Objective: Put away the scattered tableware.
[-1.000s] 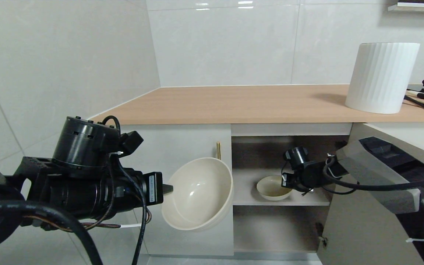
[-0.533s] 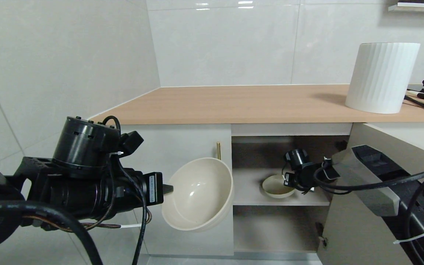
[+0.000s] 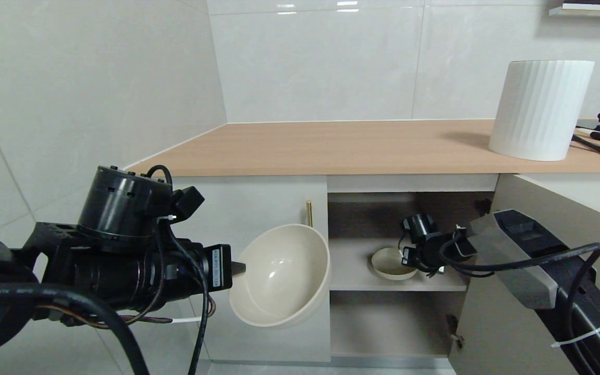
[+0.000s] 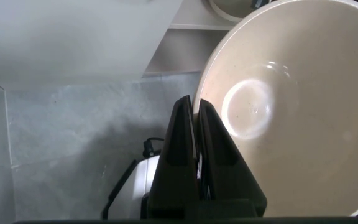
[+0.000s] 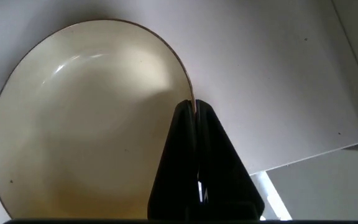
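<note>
Nothing legible noted. One small white sticker on the black wrist housing just behind the left gripper, seen from the head view: dark print on it, too small to read.

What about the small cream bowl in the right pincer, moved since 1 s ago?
Yes: small cream bowl went deeper over the white shelf, away from its front edge.
</note>
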Robot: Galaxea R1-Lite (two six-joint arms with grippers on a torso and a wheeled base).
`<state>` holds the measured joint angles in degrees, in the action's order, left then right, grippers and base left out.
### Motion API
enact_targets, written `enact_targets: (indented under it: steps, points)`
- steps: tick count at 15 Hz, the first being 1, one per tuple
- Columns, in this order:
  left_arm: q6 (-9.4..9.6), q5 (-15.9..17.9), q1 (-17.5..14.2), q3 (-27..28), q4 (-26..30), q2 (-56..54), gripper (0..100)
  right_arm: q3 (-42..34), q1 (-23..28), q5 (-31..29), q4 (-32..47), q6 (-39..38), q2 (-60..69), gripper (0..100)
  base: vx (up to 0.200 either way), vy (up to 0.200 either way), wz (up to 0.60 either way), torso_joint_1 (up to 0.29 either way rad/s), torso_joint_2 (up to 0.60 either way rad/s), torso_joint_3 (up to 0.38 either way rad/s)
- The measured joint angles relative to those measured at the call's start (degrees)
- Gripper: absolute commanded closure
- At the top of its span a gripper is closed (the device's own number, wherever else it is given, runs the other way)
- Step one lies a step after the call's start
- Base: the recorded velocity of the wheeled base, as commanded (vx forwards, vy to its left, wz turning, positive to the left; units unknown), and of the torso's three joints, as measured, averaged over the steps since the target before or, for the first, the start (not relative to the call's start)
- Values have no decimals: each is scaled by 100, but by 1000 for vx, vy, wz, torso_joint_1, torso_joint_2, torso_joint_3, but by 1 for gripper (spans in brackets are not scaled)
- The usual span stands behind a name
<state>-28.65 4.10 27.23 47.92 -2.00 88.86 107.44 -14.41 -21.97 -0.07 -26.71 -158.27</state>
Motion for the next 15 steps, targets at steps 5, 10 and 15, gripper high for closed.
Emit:
enact_targets:
  steps: [5,10,15]
  points:
    - [2,-9,88,-2,0,39,100,-221,-30,-39,18,-208,212,0,0,0,0,0,0,0]
    - [2,-43,160,28,0,297,100,-1395,-199,194,10,-400,1290,0,0,0,0,0,0,0]
    - [-6,-674,625,83,1,1180,100,-3365,-964,717,18,-206,3578,0,0,0,0,0,0,0]
